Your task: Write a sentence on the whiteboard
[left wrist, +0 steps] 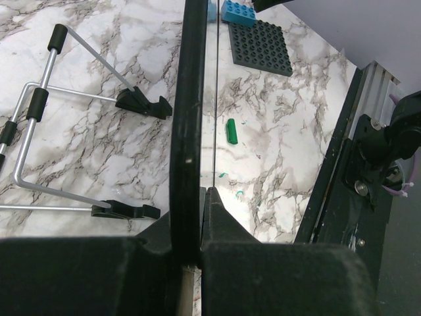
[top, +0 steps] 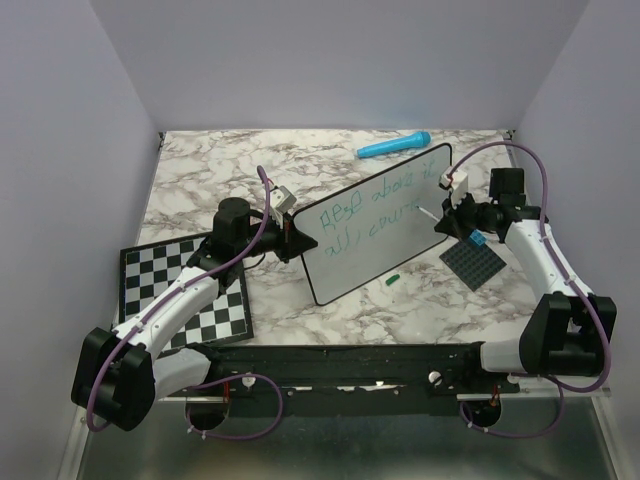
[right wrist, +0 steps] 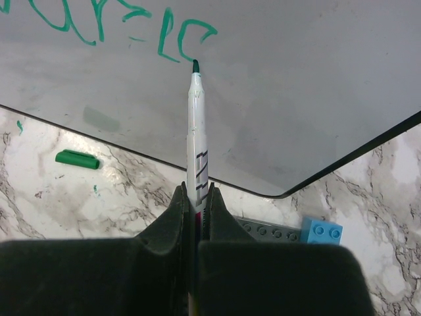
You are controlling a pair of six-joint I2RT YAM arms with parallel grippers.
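The whiteboard (top: 385, 235) stands tilted at the table's middle. My left gripper (top: 297, 238) is shut on its left edge. In the left wrist view the board's black rim (left wrist: 187, 118) runs edge-on between the left gripper's (left wrist: 200, 197) fingers. Two lines of green handwriting, the sentence (top: 365, 215), cross the board. My right gripper (top: 445, 220) is shut on a white marker (right wrist: 196, 125). The marker's green tip sits at the board's face (right wrist: 296, 79), just right of the last green letters (right wrist: 177, 36); I cannot tell whether it touches.
A green marker cap (top: 393, 281) lies in front of the board. A grey studded baseplate (top: 478, 265) with a blue brick (top: 477, 240) sits under my right arm. A checkerboard (top: 185, 290) lies at the left, a blue pen-like object (top: 393, 146) at the back, a wire stand (left wrist: 39, 105) behind the board.
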